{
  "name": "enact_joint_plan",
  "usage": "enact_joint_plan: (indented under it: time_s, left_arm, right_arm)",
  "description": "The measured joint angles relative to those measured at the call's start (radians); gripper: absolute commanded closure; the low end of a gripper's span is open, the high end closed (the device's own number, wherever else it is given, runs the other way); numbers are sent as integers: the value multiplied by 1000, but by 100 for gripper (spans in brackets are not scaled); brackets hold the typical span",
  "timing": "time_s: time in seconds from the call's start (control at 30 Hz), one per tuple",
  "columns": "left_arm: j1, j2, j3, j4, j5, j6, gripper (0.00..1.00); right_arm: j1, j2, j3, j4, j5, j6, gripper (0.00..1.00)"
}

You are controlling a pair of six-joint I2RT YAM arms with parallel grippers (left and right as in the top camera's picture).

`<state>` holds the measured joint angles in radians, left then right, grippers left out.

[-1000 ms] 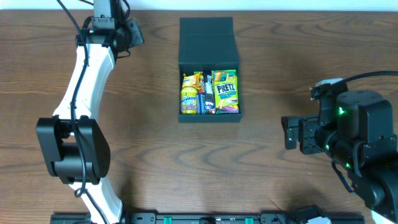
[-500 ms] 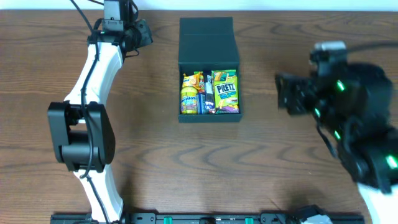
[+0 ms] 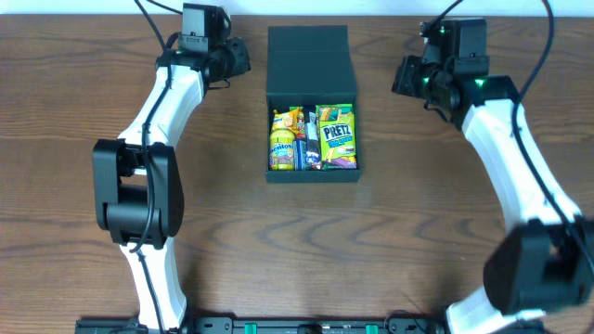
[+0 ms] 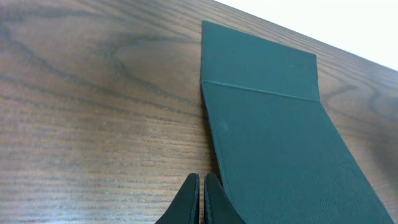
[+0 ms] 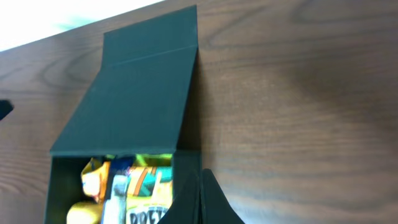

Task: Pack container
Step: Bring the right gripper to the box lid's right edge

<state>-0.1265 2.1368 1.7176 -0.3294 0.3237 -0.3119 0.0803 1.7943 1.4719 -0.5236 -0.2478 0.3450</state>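
An open container [image 3: 313, 176] sits on a wooden table [image 3: 390, 232], its flap lid [image 3: 312, 57] folded back toward the far edge. Inside, a green Pretz packet [image 3: 336, 134] lies on the right, a yellow packet [image 3: 282, 144] on the left. The left gripper [image 3: 243, 58] and right gripper [image 3: 399, 76] flank the lid, apart from it.

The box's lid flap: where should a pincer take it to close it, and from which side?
Probably the long side edge of the lid's sloping panel, approached from the side: it is thin and seems raised off the table, while the end strip lies flat.
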Motion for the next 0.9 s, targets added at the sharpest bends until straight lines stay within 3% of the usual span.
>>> enact_joint_plan:
  time_s: [0.2,0.47,0.63,0.9]
  left_arm:
    - [-13,0,0,22,-2,75,94]
    - [-18,67,3,50,13,68,94]
    - [-7,206,109,35,89,9,94]
    - [11,384,381,-126,201,-95,95]
  right_arm:
    - [-60,177,0,122,-149,62,99]
    - [-73,395,5,369,-343,218,98]
    - [-73,525,107,360,-420,277,98]
    - [-69,682,349,311,-517,319,99]
